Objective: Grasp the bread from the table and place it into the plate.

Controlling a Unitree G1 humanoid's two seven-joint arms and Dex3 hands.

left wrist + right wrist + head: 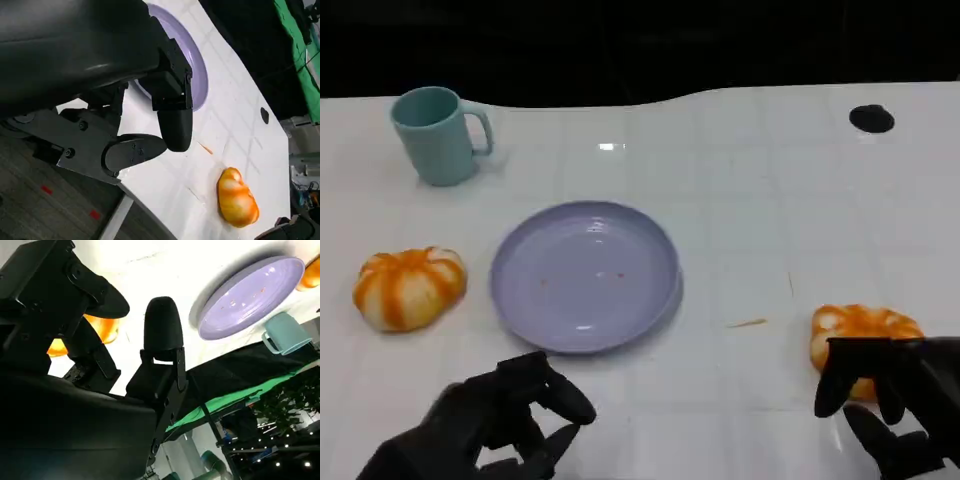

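Currently one bread (865,335) lies at the near right of the table (770,200), right hand (895,400) just over it with fingers slightly apart, holding nothing. Second bread (410,287) sits left of the empty plate (585,275). Left hand (495,425), fingers closed, hovers near the plate's near edge. Mug (437,135) far left.

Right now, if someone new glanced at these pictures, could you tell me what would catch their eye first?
Probably the round lavender plastic plate, bare at the middle of the white table, with an orange-and-white striped bread roll to its left and a second such roll at the right. The black right hand is just in front of that second roll with fingers slightly apart, while the black left hand hangs below the plate. A teal mug stands at the far left.
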